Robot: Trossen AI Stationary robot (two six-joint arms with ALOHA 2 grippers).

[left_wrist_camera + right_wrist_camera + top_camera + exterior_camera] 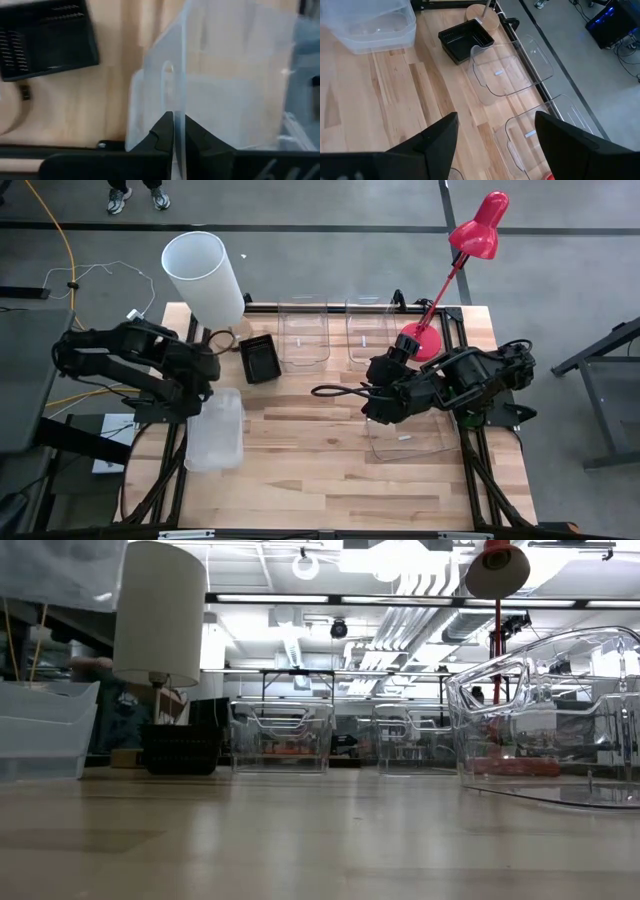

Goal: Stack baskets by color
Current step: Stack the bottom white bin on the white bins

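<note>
We see the left tool (173, 131) pinching a frosted basket's (215, 430) wall; the right tool (495, 137), partly open and empty, faces clear baskets (512, 70) toward 11 o'clock.

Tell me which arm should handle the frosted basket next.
Left, probably. Its fingers are already shut on the frosted basket wall at the table's left edge. The right gripper is open, holds nothing, and hangs mid-table nearer the clear baskets.

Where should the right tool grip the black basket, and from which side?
Take the black basket by one long wall, coming straight down. It sits upright and open-topped, apart from the clear baskets, so the open right tool can straddle its thin rim.
</note>
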